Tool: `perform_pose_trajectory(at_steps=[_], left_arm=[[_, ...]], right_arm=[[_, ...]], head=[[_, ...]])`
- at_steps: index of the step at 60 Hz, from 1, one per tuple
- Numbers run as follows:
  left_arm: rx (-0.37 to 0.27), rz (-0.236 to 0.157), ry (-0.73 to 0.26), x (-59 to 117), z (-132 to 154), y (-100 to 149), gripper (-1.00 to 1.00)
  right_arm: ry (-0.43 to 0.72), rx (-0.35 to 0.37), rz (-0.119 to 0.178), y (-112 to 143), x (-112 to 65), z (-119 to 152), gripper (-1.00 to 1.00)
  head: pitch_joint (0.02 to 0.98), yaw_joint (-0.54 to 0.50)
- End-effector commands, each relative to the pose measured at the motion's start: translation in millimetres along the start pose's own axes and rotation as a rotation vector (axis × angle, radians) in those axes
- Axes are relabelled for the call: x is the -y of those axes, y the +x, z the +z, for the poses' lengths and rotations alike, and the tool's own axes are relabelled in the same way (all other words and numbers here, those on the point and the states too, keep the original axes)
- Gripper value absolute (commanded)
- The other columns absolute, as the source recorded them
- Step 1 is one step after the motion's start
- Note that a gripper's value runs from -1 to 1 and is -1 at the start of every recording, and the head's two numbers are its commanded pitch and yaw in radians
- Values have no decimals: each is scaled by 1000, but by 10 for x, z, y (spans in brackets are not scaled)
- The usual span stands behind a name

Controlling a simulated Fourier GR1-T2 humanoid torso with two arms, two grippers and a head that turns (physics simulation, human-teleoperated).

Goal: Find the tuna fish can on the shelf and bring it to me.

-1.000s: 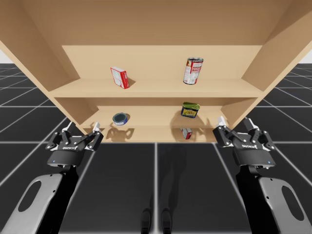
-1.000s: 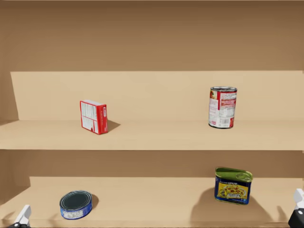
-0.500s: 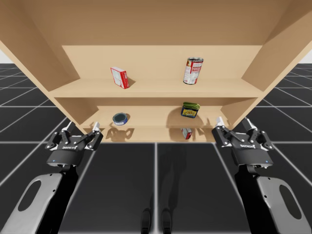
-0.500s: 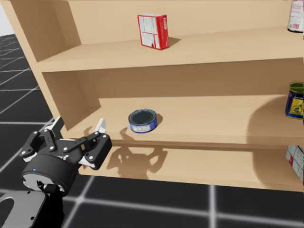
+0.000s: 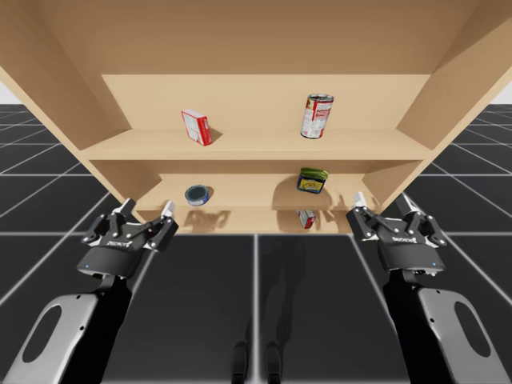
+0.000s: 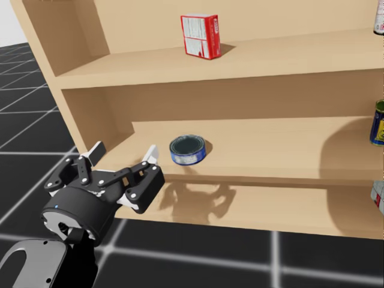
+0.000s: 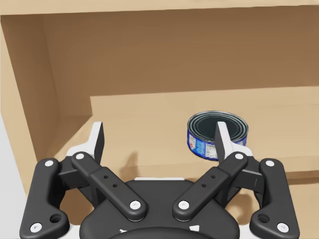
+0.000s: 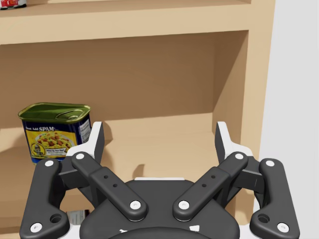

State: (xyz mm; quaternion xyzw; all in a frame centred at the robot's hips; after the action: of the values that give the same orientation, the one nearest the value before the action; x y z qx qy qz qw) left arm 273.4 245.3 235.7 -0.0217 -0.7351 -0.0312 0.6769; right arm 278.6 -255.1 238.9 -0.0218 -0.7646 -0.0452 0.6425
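The tuna can (image 5: 197, 194) is a low round blue can lying on the left part of the middle shelf board (image 5: 248, 198). In the head view the tuna can (image 6: 188, 149) sits just beyond and right of my left gripper (image 6: 125, 150), which is open and apart from it. In the left wrist view the tuna can (image 7: 204, 132) is ahead of my left gripper (image 7: 159, 132), partly behind one finger. My left gripper (image 5: 148, 210) hangs at the shelf's front edge. My right gripper (image 5: 382, 200) is open and holds nothing.
A red box (image 5: 196, 126) and a tall red-and-white can (image 5: 317, 116) stand on the upper shelf. A green-topped rectangular tin (image 8: 56, 130) stands on the middle shelf, ahead of my right gripper (image 8: 158, 130). A small red-and-white item (image 5: 306, 218) lies on the lowest shelf.
My head has turned left and down toward the left arm. My left gripper has moved right and forward, closer to the tuna can. The right arm has barely shifted.
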Motion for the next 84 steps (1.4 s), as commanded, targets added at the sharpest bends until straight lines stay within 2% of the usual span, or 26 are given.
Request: perform_pose_trajectory(at_steps=[1, 3, 7, 12, 22, 34, 38, 42, 63, 84], left_arm=[[-35, 47, -84, 204, -11, 100, -1000], [-51, 68, -104, 255, -40, 110, -1000], [-67, 84, -132, 335, -98, 115, -1000], [-68, 56, -136, 435, -194, 106, -1000], [-84, 23, -128, 540, -384, 2, -1000], [-103, 8, -99, 592, -634, -168, -1000], [-97, -23, -80, 598, -711, -204, -1000], [-100, -29, -61, 587, -794, -242, -1000], [-160, 1, 16, 484, -1113, -414, -1000], [-215, 35, 2, 482, -1212, -536, -1000]], right_arm=[[-7, 0, 2, -7, 18, -12, -1000], [-7, -1, 3, -9, 17, -12, -1000], [-5, 0, 3, -8, 21, -14, -1000], [-5, 6, -2, -2, 40, -22, -1000], [-6, 8, -2, 1, 46, -23, -1000], [-7, 10, -1, 3, 61, -26, -1000], [-8, 10, -2, 5, 65, -25, -1000], [-10, 10, -2, 7, 70, -26, -1000], [-15, 8, -3, 2, 90, -24, -1000], [-14, 10, -6, 4, 115, -26, -1000]], head=[[591, 273], [588, 275], [586, 276], [586, 274], [588, 272], [589, 268], [589, 267], [590, 265], [595, 250], [597, 243]])
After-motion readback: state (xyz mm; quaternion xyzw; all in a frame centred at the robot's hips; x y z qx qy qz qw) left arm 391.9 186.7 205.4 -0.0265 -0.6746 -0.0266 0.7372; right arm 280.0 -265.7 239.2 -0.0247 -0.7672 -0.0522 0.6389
